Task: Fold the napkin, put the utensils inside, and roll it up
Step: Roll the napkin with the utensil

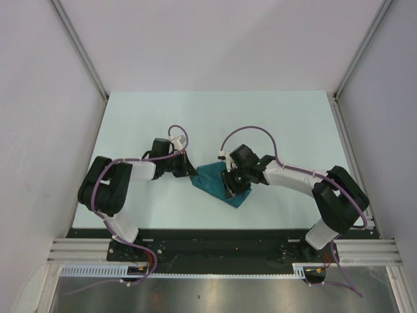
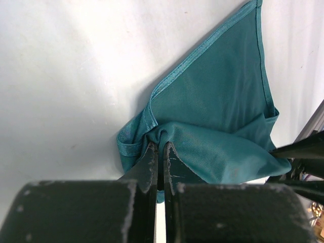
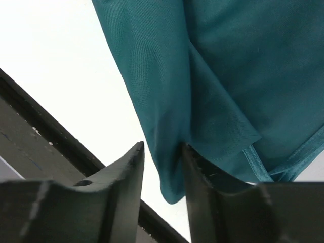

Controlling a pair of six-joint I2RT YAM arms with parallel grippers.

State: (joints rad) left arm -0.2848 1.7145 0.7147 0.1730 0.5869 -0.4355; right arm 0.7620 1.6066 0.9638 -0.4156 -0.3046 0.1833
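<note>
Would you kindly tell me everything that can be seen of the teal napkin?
The napkin is a soft, plain teal cloth of fine weave with a stitched hem along its edges. It is doubled over into a rough, creased triangle over the middle of the pale table, between the two arms. The left gripper is shut on one bunched corner. At the other side a loose fold sits between the fingers of the right gripper; whether they clamp it cannot be told.

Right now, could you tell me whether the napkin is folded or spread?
Folded, not spread: the teal napkin is a doubled wedge, one layer lying over another, its bunched corner pinched in the left pincer.
</note>
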